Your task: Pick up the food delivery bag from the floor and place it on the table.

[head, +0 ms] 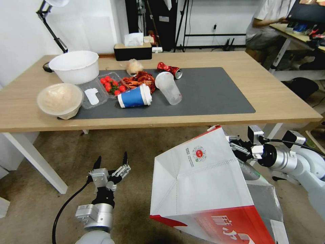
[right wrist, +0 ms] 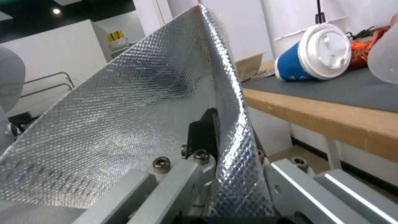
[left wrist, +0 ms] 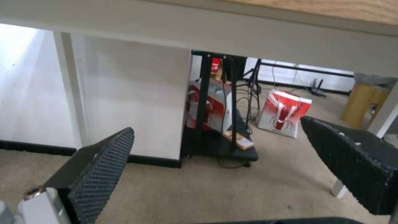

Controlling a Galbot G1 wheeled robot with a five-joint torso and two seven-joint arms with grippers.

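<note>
Surface: we see the long light-wood table (head: 271,101) with a dark grey mat (head: 210,95), above worn brownish carpet floor (head: 135,145).
Right gripper (head: 237,148): we pinch the rim of the boxy red-and-white foil-lined delivery bag (head: 203,183), held tilted below the table edge.
Left gripper (head: 111,163): spread, empty, low over the carpet.

Quick tally: 1 food delivery bag (head: 206,183), 2 white bowls (head: 75,66) (head: 60,100), 1 blue cup (head: 133,96), 1 clear plastic cup (head: 168,88), 1 crushed red can (head: 169,69), 1 tissue box (head: 132,51).
</note>
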